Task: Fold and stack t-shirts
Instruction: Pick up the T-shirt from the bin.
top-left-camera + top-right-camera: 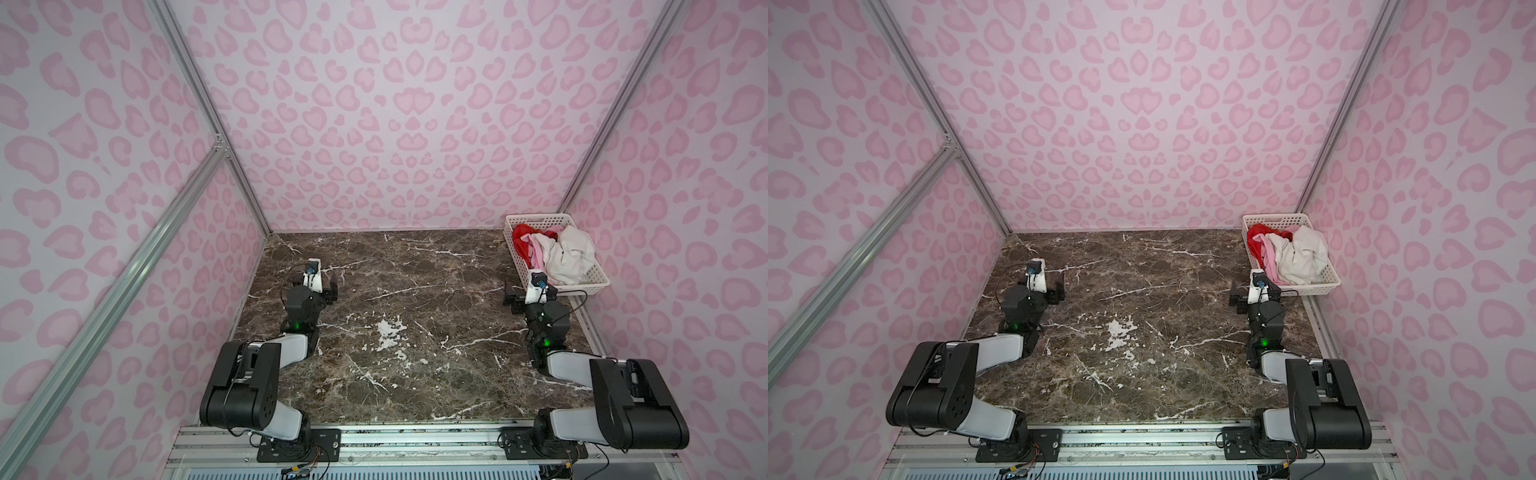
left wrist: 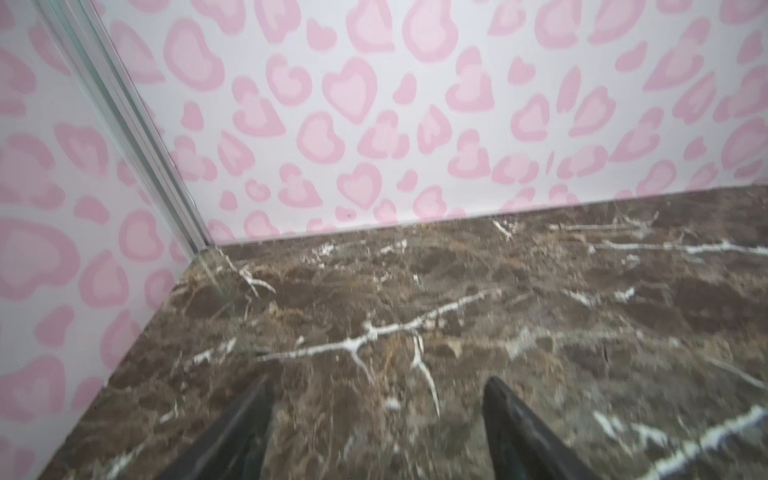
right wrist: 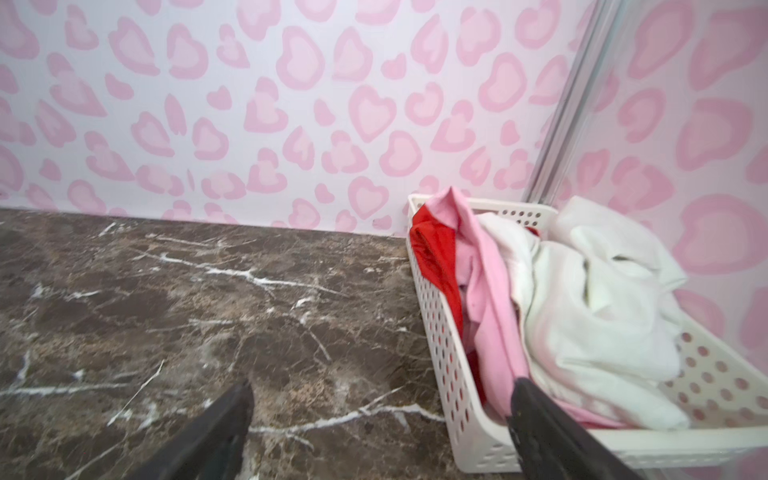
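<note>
Three crumpled t-shirts lie heaped in a white perforated basket (image 1: 582,286) at the back right: an off-white one (image 1: 569,253) (image 3: 602,316), a light pink one (image 1: 536,255) (image 3: 486,291) and a red one (image 1: 524,241) (image 3: 436,257). My right gripper (image 1: 530,286) (image 3: 382,386) hovers open just in front of the basket's near left corner. One of its fingers (image 3: 540,415) shows against the pink cloth, and I cannot tell whether it touches. My left gripper (image 1: 315,282) (image 2: 378,386) is open above bare marble near the left wall, holding nothing.
The dark marble tabletop (image 1: 415,299) is walled on three sides by pink heart-patterned panels. Aluminium posts (image 2: 137,137) stand in the back corners. The basket wall (image 3: 440,357) sits against the right wall and close to the back one. Both arm bases stand along the front rail (image 1: 415,440).
</note>
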Robot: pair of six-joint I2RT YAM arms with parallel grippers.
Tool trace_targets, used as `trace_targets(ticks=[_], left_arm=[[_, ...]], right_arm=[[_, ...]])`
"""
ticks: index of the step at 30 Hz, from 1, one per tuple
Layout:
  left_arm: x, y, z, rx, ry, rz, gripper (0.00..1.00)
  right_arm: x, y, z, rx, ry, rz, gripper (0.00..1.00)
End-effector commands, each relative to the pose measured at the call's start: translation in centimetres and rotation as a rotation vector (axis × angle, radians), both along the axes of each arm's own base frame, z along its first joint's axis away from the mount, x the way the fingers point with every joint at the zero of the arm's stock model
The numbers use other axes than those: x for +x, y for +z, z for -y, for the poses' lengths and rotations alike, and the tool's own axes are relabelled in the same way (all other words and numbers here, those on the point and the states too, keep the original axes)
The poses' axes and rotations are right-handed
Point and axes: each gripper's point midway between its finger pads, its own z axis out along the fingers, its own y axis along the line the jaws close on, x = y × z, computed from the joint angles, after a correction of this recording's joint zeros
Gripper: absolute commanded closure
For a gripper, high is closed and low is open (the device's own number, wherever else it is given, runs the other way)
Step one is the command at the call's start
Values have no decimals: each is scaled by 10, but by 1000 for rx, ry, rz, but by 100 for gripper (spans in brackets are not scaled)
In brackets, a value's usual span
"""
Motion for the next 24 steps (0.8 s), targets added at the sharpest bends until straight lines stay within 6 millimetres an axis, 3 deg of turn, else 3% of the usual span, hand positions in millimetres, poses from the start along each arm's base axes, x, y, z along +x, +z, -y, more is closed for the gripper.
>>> trace_targets(ticks=[1,4,7,9,12,14,17,20,24], left_arm=[[0,-10,25,74,-56,-133,19],[0,17,56,102,-97,-92,18],[-4,29,78,60,-138,-97,18],[-12,34,87,12,-158,-99,18],[-29,42,95,-57,-193,-84,17],[-40,48,96,-95,-211,-70,2],[-56,58,100,-134,-258,-48,4],[-67,60,100,-156,-269,-66,4],[-74,58,99,-158,-275,-72,4]], right_arm=[[1,20,25,-25,-153,2,4],[15,48,49,-16,-268,22,1],[45,53,84,24,-414,-37,2],[70,42,105,24,-495,-121,4],[104,26,117,-3,-533,-230,7],[120,13,126,-36,-578,-284,7],[136,-1,152,-63,-702,-348,9],[152,-10,179,-43,-794,-415,14],[170,-38,203,-2,-846,-540,21]])
